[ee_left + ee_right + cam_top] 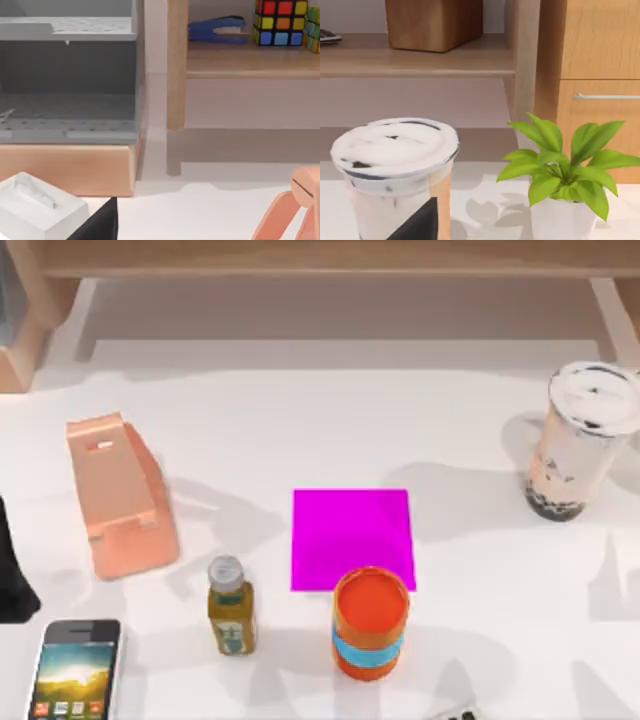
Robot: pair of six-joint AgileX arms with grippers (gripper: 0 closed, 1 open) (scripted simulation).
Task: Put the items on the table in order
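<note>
We are starting the tidying. The cup (580, 445) stands at the surface's (300, 430) right; the phone (78, 670) lies lower left. Finger state: we cannot tell. Next, our right arm must approach the cup.

On the counter (300, 430), the phone stand (118, 498) sits left, the smartphone (76, 669) before it. The pad (352, 532) lies centre, can (370, 622) and bottle (230, 605) before it. The milk-tea cup (582, 440) stands far right.
</note>
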